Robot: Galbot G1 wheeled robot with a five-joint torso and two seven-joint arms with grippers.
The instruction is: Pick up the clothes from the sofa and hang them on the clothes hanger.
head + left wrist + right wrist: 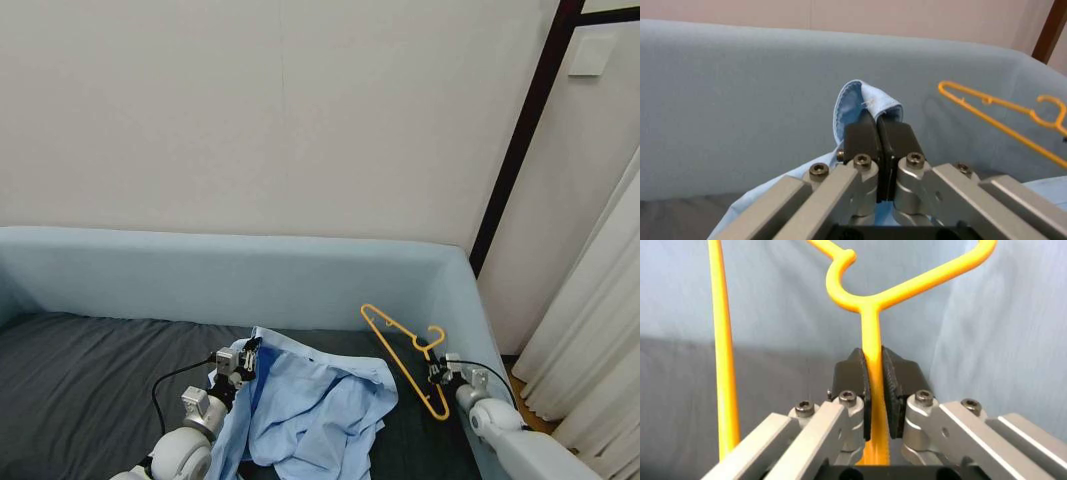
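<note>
Pale wall [250, 110] takes up the upper half of the head view. A dark door frame [520, 140] slants down the upper right and a white curtain [600, 330] hangs at the right edge. Below the wall stands the sofa [200, 285], its light-blue backrest crossing the middle of the frame and its dark grey seat cushion [80, 360] lying at the lower left.

At the lower centre of the head view, the left end effector [245, 358] holds up one edge of a light-blue shirt [310, 410]. The rest of the cloth drapes in folds down onto the seat cushion. At the lower right, the right end effector [437, 372] holds an orange hanger [400, 345]. The hanger's triangle tilts up toward the backrest's corner, near the shirt but apart from it.

The wrist views show the grips, which are small in the head view. In the left wrist view, the black pads [860, 137] press together on a fold of the shirt, and a stitched hem stands up just beyond the fingertips. The hanger shows farther off against the backrest. In the right wrist view, the pads [903, 375] stand narrow, clamped on a straight orange bar of the hanger just under the fork where the hook curls away. A second bar runs alongside, clear of the fingers.
</note>
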